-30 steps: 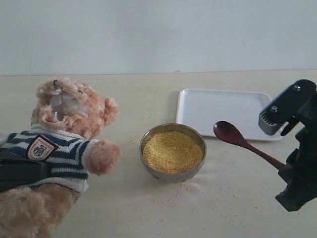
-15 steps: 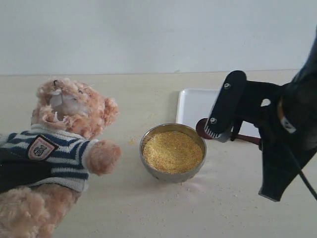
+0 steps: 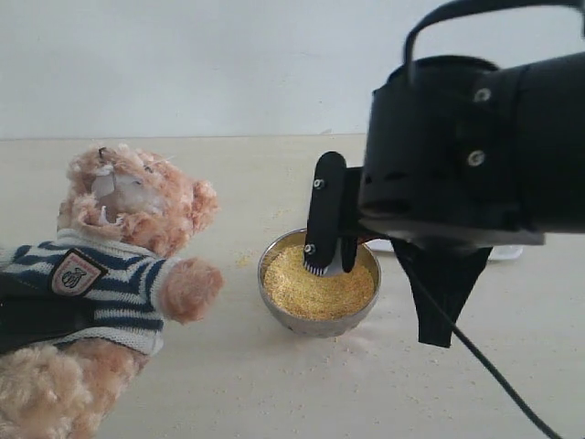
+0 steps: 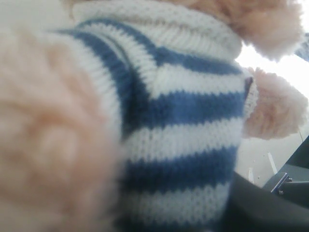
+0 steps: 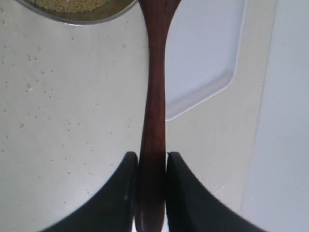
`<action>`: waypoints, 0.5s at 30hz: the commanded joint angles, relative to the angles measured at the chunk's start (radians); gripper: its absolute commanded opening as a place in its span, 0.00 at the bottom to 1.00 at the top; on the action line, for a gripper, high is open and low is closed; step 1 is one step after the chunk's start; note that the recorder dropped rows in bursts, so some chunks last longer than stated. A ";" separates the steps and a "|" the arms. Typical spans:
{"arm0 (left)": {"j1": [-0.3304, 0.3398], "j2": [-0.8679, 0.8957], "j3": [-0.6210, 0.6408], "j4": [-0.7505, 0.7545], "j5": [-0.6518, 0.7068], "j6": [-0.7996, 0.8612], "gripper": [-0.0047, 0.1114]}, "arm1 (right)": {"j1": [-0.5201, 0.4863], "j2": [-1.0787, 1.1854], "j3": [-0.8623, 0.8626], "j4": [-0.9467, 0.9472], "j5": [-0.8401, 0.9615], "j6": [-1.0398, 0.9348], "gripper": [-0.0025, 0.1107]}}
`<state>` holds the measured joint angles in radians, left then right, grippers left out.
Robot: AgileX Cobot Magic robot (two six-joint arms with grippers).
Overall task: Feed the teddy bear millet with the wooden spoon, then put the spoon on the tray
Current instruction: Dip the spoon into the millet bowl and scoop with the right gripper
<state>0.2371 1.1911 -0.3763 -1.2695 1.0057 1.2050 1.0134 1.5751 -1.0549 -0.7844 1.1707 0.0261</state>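
The teddy bear leans at the left in its striped shirt, which fills the left wrist view. My left gripper is a black shape across its torso, shut on it, with one dark finger beside the shirt. The steel bowl of millet stands in the middle. To its right hangs my right gripper, shut on the handle of the wooden spoon. The spoon's bowl end reaches past the steel bowl's rim and is cut off. The white tray lies beyond the bowl, mostly hidden behind the arm in the exterior view.
The right arm's big black body fills the upper right of the exterior view, with a cable trailing down. Stray millet grains dot the pale tabletop around the bowl. A plain wall stands behind.
My right arm has swung in from the right edge towards the bowl, carrying the spoon, and now covers the tray. The bear and left gripper have not moved.
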 commanded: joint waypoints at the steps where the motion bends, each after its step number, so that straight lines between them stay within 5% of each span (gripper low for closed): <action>1: 0.001 0.001 0.003 -0.024 0.012 0.007 0.08 | 0.027 0.049 -0.015 -0.050 0.039 -0.008 0.02; 15: 0.001 0.001 0.003 -0.024 0.012 0.007 0.08 | 0.057 0.153 -0.015 -0.139 0.050 -0.013 0.02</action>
<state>0.2371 1.1911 -0.3763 -1.2695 1.0057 1.2050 1.0660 1.7180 -1.0636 -0.8968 1.2127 0.0193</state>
